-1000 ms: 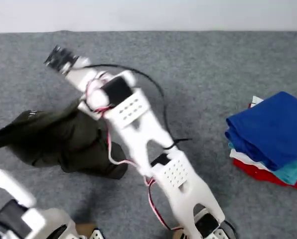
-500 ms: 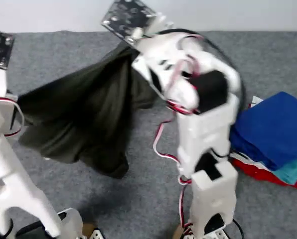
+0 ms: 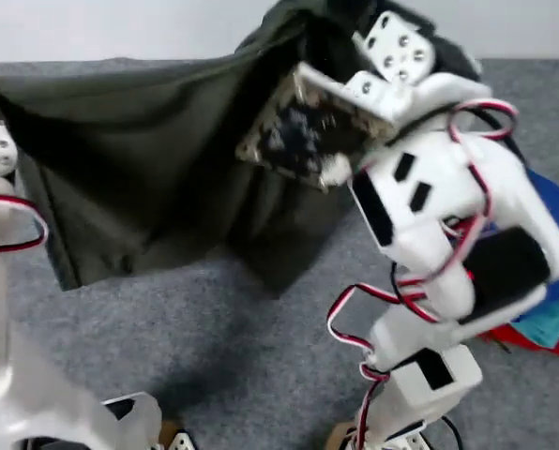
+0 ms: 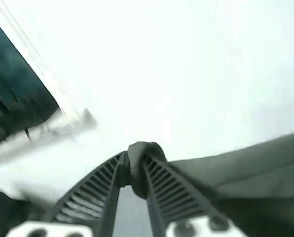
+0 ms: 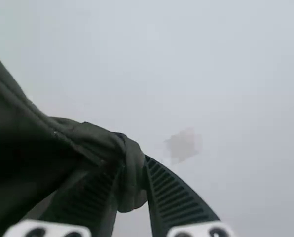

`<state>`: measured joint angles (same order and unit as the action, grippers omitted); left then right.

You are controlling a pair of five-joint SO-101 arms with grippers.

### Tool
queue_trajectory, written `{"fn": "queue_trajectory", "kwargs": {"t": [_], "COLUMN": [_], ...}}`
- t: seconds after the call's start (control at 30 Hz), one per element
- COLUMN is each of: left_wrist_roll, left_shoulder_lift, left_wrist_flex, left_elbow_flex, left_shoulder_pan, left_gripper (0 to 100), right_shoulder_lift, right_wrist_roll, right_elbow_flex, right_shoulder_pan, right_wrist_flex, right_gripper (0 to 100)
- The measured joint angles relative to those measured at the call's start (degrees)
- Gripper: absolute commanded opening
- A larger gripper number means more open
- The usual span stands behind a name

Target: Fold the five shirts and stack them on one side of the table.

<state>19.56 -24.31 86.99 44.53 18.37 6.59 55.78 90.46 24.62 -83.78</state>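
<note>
Grey table (image 3: 261,375): your L gripper (image 4: 137,170) & R gripper (image 5: 132,182) each clamped on dark shirt (image 3: 148,169), spread aloft; folded stack (image 3: 553,323) at right.

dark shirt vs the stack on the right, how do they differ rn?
The dark shirt hangs spread in the air, pinched by the left tool and the right tool; the stack lies on the table, in neither tool. The dark shirt is one olive piece; the stack shows blue, teal and red layers, partly behind an arm. Both are cloth.
</note>
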Motion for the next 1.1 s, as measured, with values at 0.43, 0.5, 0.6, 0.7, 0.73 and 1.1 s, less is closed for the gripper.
{"fn": "queue_trajectory", "kwargs": {"t": [0.43,0.5,0.6,0.7,0.73,1.1], "left_wrist_roll": [5.0,6.2,7.6,9.6,9.9,19.4], "left_shoulder_lift": [-3.0,-5.4,-8.4,-8.9,-8.4,-6.5], "left_wrist_flex": [11.7,12.2,12.4,12.4,12.4,2.6], "left_elbow_flex": [3.0,1.6,-2.7,-12.8,-16.6,-66.3], "left_shoulder_pan": [-1.0,0.1,2.7,4.7,5.2,5.5], "left_gripper": [0,0,0,0,0,5], "right_shoulder_lift": [-8.0,-9.2,-9.6,-7.4,-6.2,13.2], "right_wrist_roll": [11.5,12.0,12.0,10.4,8.4,-6.1], "right_elbow_flex": [0.0,0.1,0.3,0.1,-0.5,-26.5], "right_shoulder_pan": [0.0,0.0,-0.5,-1.8,-2.6,-4.7], "right_wrist_flex": [-0.4,-4.7,-12.9,-16.8,-16.9,-16.6], "right_gripper": [1.0,1.0,1.0,1.0,1.0,1.0]}}
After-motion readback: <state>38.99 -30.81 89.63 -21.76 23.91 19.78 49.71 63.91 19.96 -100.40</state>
